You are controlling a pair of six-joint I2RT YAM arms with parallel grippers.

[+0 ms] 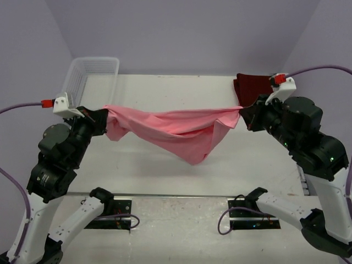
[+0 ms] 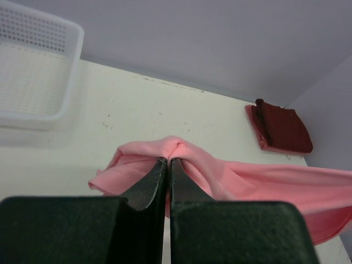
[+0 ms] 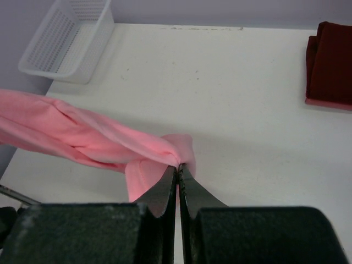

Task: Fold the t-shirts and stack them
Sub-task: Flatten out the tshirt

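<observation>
The light pink t-shirt (image 1: 176, 132) hangs stretched in the air between both arms, sagging in the middle above the white table (image 1: 165, 88). My left gripper (image 1: 105, 116) is shut on its left end; the left wrist view shows cloth (image 2: 181, 151) bunched around the closed tips of that gripper (image 2: 169, 160). My right gripper (image 1: 242, 110) is shut on the right end, with pink cloth (image 3: 82, 135) trailing off to the left of the right gripper (image 3: 178, 167) in the right wrist view. The dark maroon t-shirt (image 1: 252, 86) lies folded at the back right (image 2: 283, 129) (image 3: 330, 66).
A white lattice basket (image 1: 91, 77) stands at the back left corner of the table (image 2: 33, 71) (image 3: 69, 41). The purple wall closes the back. Both arm bases are bolted at the near edge.
</observation>
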